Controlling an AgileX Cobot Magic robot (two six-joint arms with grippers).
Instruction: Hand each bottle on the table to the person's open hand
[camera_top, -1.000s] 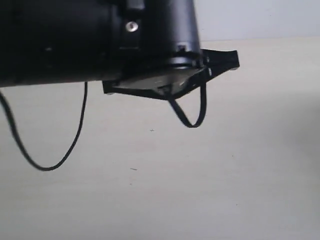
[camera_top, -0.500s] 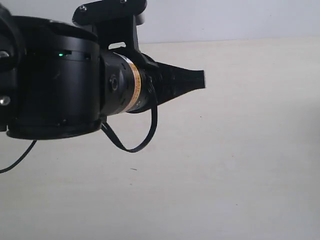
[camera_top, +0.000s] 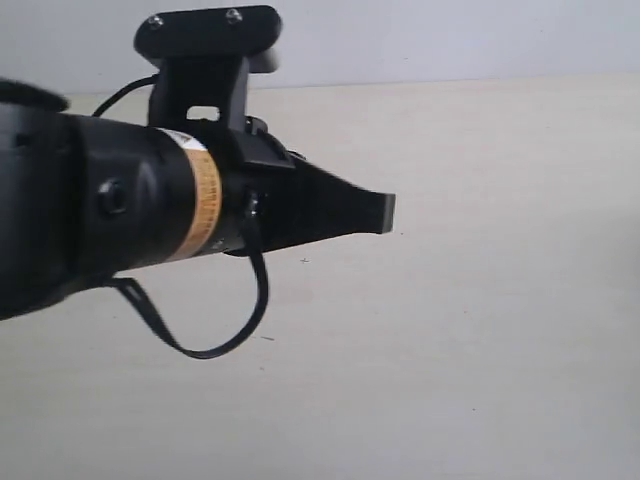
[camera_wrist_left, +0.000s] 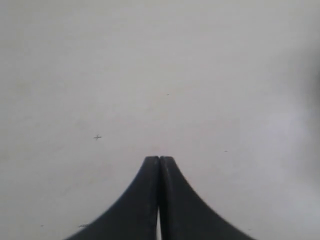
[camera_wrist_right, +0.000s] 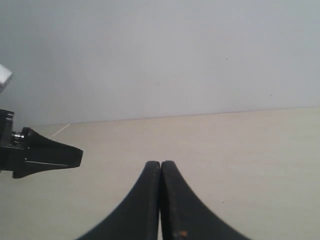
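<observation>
Inspector: Bottles, status and location?

Assessor: 0 of the 4 bottles appear in any of the 3 views. The table (camera_top: 500, 350) shows bare pale wood grain with a few dark specks, from its far edge to its near edge. No open hand is in view either.

Inspector: End effectors?

Assessor: The left gripper (camera_top: 385, 212) is clenched on nothing, fingers pressed flat together. It hangs over the worktop closer to the far edge than the near one, pointing toward the right edge, with a black cable (camera_top: 215, 345) looping beneath the arm. The right gripper (camera_wrist_right: 160, 165) is likewise clenched and empty, aimed across the table at the far edge and the grey wall (camera_wrist_right: 150, 50) behind it.

Inspector: Progress?

Assessor: My judgement: either all 4 handovers are complete, or the bottles lie outside these views. The pictures cannot settle which. With 2 empty grippers and no bottle in reach, no handover is under way at this moment.
</observation>
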